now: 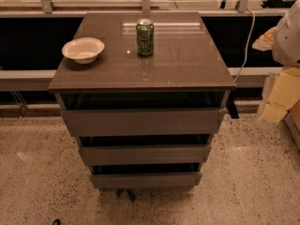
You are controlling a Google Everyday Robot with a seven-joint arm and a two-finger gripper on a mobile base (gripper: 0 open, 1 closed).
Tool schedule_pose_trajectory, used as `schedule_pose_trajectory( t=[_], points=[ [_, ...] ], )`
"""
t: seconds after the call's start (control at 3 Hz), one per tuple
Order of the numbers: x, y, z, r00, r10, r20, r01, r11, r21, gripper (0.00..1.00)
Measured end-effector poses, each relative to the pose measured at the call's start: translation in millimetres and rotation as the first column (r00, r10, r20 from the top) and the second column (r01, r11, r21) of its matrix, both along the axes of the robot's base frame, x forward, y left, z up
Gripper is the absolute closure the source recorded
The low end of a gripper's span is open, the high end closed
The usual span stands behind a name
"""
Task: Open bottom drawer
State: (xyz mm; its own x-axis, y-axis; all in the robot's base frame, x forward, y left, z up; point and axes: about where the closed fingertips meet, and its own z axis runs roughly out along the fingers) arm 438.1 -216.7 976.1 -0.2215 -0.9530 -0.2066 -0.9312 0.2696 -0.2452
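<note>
The bottom drawer (146, 179) is far off to the left of my gripper (274, 108) and lower down than it. It is the lowest of three drawers, and its grey-brown front looks the smallest and thinnest. The front is flat and plain. A dark strip runs along just above it. I cannot tell if the drawer is pulled out a bit or pushed all the way in. Right under it, a small dark part (125, 194) sticks out by the floor.

Above the bottom drawer sits the middle drawer (145, 154). Above that is the top drawer (143, 122), which is the biggest. Each one has a dark strip over it too. All three are to the left of my gripper, and it is apart from all of them.

My gripper hangs off the right side of the cabinet (140, 69), well apart from it and higher than its top. It looks pale yellow. I cannot tell if it is open wide or narrow. My arm (288, 36) goes up from it along the right edge.

To the left of my gripper, on the cabinet's flat brown top, a green can (145, 37) stands upright. Farther left sits a white bowl (83, 49), apart from the can. A thin white cord (247, 36) hangs down between the cabinet and my arm. The speckled floor (42, 172) lies below it all.
</note>
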Motion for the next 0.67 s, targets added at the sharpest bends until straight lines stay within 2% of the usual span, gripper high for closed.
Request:
schedule_pose_trajectory(
  t=[0.33,0.67],
  points=[
    [0.0,0.0,0.0,1.0000,0.000,0.000,0.000,1.000,0.000,0.00],
    [8.9,16.2,-25.0,0.9985,0.055,0.002,-0.055,0.997,0.063,0.00]
  ],
)
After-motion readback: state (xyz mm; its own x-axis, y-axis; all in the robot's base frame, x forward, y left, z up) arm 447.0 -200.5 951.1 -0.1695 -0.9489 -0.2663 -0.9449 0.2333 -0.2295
